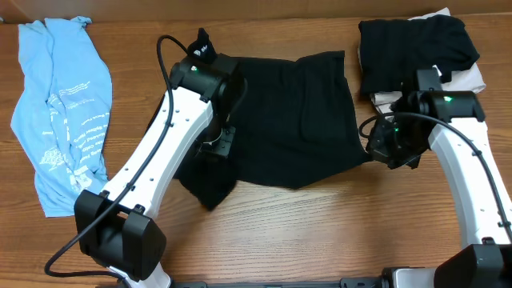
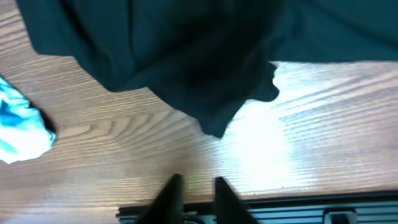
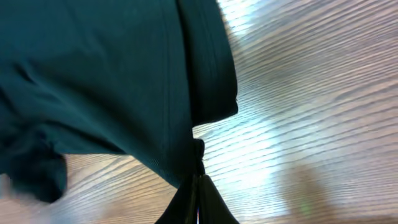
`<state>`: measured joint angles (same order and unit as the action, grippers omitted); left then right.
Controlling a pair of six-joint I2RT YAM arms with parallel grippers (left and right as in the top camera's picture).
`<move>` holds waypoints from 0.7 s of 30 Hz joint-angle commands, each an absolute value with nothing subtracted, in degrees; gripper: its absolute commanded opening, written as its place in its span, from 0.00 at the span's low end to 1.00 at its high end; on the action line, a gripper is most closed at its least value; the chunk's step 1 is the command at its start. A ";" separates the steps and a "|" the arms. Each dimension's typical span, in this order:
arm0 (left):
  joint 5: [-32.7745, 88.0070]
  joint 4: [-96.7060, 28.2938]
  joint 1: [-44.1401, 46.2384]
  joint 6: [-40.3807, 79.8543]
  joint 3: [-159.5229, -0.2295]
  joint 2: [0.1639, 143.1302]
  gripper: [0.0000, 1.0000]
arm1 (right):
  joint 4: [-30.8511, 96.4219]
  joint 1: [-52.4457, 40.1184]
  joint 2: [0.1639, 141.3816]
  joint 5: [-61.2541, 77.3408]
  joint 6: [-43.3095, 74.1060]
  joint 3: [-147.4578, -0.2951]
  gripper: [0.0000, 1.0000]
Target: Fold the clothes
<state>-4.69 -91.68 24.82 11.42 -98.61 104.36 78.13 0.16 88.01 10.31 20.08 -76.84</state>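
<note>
The clothes lie on the wooden table. A large black T-shirt point(image 1: 288, 120) is spread in the middle, its left corner bunched near the front. My left gripper point(image 1: 218, 149) hovers over that left part. In the left wrist view the left gripper point(image 2: 198, 186) is open by a narrow gap with only bare wood between its fingers, and the black T-shirt point(image 2: 186, 62) hangs apart from them. My right gripper point(image 1: 374, 148) is shut on the shirt's right edge; in the right wrist view the right gripper point(image 3: 198, 177) pinches a fold of the black T-shirt point(image 3: 112, 81). A light blue tee point(image 1: 64, 120) lies crumpled at far left.
A folded black garment point(image 1: 416, 48) rests on something white point(image 1: 472, 78) at the back right, just behind the right arm. A corner of the blue tee point(image 2: 18, 127) shows in the left wrist view. The table's front edge point(image 2: 280, 202) shows there beyond the left fingers.
</note>
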 commanded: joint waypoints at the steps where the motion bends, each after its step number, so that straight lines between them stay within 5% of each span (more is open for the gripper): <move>1: -2.72 -91.35 25.80 9.26 -98.41 104.49 0.04 | 77.97 1.34 86.74 10.57 18.15 -78.41 0.04; 12: -1.02 -86.48 23.62 16.95 -94.45 102.24 0.04 | 77.89 1.65 86.00 10.28 17.93 -78.39 0.04; 21: -1.93 -76.55 8.16 19.90 -94.48 88.84 0.04 | 78.37 4.32 76.40 9.98 19.55 -77.12 0.04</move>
<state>-0.69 -78.78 12.67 19.42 -93.80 92.07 78.63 3.60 80.53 10.26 18.74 -76.84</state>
